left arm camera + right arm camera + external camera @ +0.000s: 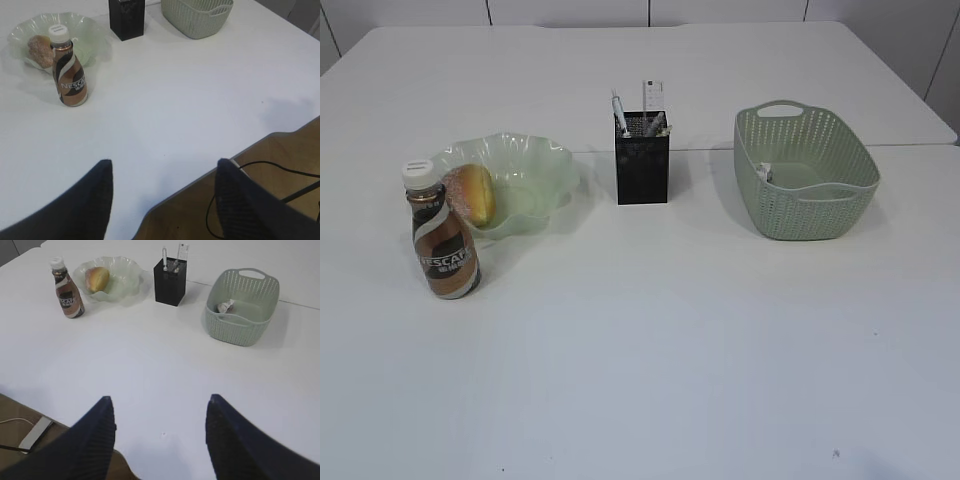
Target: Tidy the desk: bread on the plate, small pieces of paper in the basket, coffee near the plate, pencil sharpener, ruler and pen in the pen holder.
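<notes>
The bread (472,193) lies on the pale green plate (535,165); it also shows in the right wrist view (97,279). The coffee bottle (442,242) stands just in front of the plate's left side. The black pen holder (642,160) holds a pen (618,110), a ruler (652,97) and other small items. A crumpled paper piece (764,172) lies in the green basket (805,172). My left gripper (162,167) is open and empty above the table's near edge. My right gripper (157,405) is open and empty over the front of the table. Neither gripper shows in the exterior view.
The table's front edge (200,180) runs under my left gripper, with wooden floor and black cables (280,172) beyond it. A second white table (620,60) joins behind the objects. A power strip (35,432) lies on the floor at the left of the right wrist view.
</notes>
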Available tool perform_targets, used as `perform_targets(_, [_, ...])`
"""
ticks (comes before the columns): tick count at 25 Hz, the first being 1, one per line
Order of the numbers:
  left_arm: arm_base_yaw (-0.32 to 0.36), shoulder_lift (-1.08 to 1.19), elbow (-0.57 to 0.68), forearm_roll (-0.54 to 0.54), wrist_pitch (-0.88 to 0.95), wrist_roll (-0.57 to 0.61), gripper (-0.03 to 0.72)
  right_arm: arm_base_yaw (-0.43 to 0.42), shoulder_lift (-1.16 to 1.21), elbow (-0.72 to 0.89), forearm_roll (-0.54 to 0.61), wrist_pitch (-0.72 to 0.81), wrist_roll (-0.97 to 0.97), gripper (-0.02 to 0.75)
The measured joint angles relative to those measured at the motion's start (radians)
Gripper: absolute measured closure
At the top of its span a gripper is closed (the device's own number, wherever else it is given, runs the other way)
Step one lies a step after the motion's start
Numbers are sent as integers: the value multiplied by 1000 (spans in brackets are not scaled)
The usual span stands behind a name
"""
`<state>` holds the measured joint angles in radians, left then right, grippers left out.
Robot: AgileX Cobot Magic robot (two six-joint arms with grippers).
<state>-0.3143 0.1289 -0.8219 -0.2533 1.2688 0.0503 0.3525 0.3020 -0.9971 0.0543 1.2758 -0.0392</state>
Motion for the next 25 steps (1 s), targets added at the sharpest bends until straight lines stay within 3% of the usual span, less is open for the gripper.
perform_targets(5, [0,-73,33,9,2,0,232,0,-182,171,-14,0,-8,279])
perform_targets(13, [0,-117,261,59,3,0,232,0,-320,457,-78,-55,-12,279])
perform_targets(25, [0,-117,301,196,-123,19,232,0,-320,504,-101,-117,-33,279])
